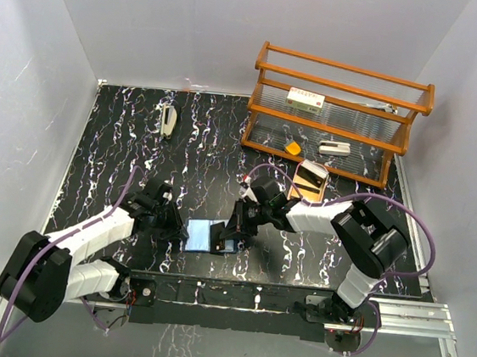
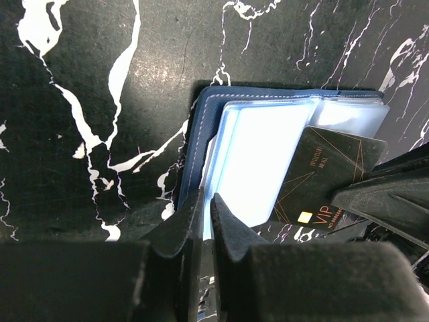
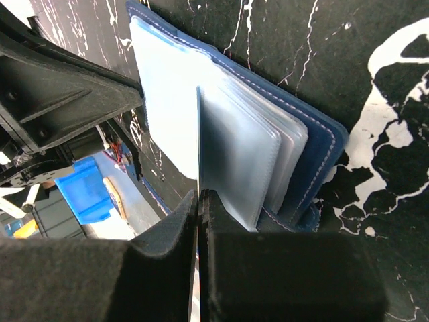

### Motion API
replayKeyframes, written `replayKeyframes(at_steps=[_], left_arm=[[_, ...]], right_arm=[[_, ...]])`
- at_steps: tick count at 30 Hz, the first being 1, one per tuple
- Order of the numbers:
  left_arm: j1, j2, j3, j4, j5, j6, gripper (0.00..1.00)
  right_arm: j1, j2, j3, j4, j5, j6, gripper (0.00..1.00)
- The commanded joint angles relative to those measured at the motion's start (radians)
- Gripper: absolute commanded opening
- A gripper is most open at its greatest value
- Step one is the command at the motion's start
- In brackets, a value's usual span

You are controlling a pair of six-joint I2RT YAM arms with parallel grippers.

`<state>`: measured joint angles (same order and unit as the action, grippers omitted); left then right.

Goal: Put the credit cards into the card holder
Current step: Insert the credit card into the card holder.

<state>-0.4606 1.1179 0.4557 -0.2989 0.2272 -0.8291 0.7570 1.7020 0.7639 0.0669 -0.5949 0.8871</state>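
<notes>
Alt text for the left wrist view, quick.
An open navy card holder lies on the black marble table, the left gripper pinching its near edge. The right gripper holds a black VIP card against its clear sleeves.

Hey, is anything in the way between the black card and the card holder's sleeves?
Nothing visible. The black VIP card, pinched by the right gripper, overlaps the clear sleeves of the open card holder, whose edge the left gripper pinches.

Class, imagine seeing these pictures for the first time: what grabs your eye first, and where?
The navy card holder lies open at front centre. The left end effector pinches its cover edge, while the right end effector holds a black VIP card at its pale sleeves. A wooden rack stands back right.
</notes>
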Motion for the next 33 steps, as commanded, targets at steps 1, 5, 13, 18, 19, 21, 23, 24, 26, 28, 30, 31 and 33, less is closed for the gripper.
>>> replayKeyframes(at_steps=[1,5,13,18,19,21,23,24,26,28,30,31,33], left_arm=[[-0.007,0.009,-0.034,0.026,0.015,0.002,0.05],[-0.007,0.014,-0.036,0.031,0.017,0.004,0.03],[-0.007,0.029,-0.037,0.036,0.014,0.009,0.00],[-0.008,0.026,-0.036,0.038,0.002,0.013,0.00],[-0.007,0.028,-0.034,0.038,-0.001,0.015,0.00],[-0.008,0.033,-0.029,0.032,-0.009,0.020,0.00],[-0.009,0.037,-0.028,0.030,-0.015,0.019,0.00],[-0.008,0.039,-0.028,0.031,-0.015,0.019,0.00],[-0.008,0.037,-0.027,0.032,-0.020,0.019,0.00],[-0.008,0.039,-0.018,0.024,-0.028,0.022,0.00],[-0.007,0.037,-0.001,0.004,-0.039,0.024,0.00],[-0.007,0.028,0.010,-0.006,-0.049,0.026,0.01],[-0.008,-0.001,0.031,-0.029,-0.078,0.029,0.03]], right_arm=[[-0.005,0.022,0.026,0.080,-0.033,0.005,0.01],[-0.008,0.033,0.025,0.094,-0.048,0.011,0.02],[-0.021,0.067,0.045,0.080,-0.066,-0.005,0.02],[-0.022,0.085,0.065,0.073,-0.082,-0.016,0.02],[-0.022,0.090,0.069,0.074,-0.083,-0.019,0.02],[-0.023,0.101,0.074,0.075,-0.093,-0.022,0.02],[-0.022,0.101,0.077,0.077,-0.101,-0.022,0.02],[-0.022,0.098,0.077,0.077,-0.102,-0.022,0.02],[-0.023,0.094,0.079,0.075,-0.104,-0.025,0.02],[-0.023,0.087,0.084,0.071,-0.116,-0.024,0.01],[-0.024,0.063,0.084,0.070,-0.118,-0.018,0.01],[-0.023,0.049,0.084,0.065,-0.115,-0.018,0.01],[-0.023,0.013,0.089,0.042,-0.102,-0.028,0.01]])
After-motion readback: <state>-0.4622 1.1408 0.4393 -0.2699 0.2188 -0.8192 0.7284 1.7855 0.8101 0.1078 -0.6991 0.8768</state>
